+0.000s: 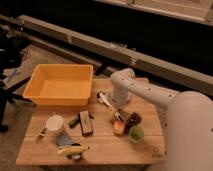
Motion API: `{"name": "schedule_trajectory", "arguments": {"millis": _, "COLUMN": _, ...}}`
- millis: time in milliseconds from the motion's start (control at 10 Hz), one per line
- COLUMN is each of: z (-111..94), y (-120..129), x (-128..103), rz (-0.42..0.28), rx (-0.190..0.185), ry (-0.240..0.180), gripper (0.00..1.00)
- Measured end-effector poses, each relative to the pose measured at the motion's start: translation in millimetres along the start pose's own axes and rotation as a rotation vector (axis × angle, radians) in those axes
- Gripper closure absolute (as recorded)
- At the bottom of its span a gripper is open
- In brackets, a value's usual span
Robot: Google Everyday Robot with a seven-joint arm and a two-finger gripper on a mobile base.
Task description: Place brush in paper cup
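Note:
The brush [106,99], slim with a white handle and a darker end, lies slanted on the wooden table [100,150] just right of the yellow bin. My gripper [116,104] hangs from the white arm right over the brush's middle, close to the table top. The paper cup [55,123], white and round, stands upright at the table's left, well to the left of the gripper.
A yellow bin [60,82] fills the back left of the table. A black block with a pale stripe [86,122] and a small green item [74,121] lie mid-table. A banana [73,149] lies at the front. A green cup [136,133], an orange object [119,128] and a brown object [132,120] stand right of the brush.

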Motion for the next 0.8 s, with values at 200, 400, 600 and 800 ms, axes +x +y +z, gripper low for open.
{"name": "schedule_trajectory", "arguments": {"millis": 200, "z": 5.5, "y": -1.7, "x": 2.4, "rz": 0.013, "rx": 0.015, "ry": 0.026, "gripper": 0.40}}
{"name": "schedule_trajectory", "arguments": {"millis": 400, "z": 6.1, "y": -2.4, "x": 2.4, "rz": 0.012, "rx": 0.034, "ry": 0.044, "gripper": 0.58}}
{"name": "schedule_trajectory", "arguments": {"millis": 600, "z": 5.7, "y": -0.4, "x": 0.6, "rz": 0.005, "rx": 0.053, "ry": 0.066, "gripper": 0.79}}
{"name": "schedule_trajectory", "arguments": {"millis": 800, "z": 6.8, "y": 2.2, "x": 0.0, "rz": -0.007, "rx": 0.065, "ry": 0.090, "gripper": 0.99}}
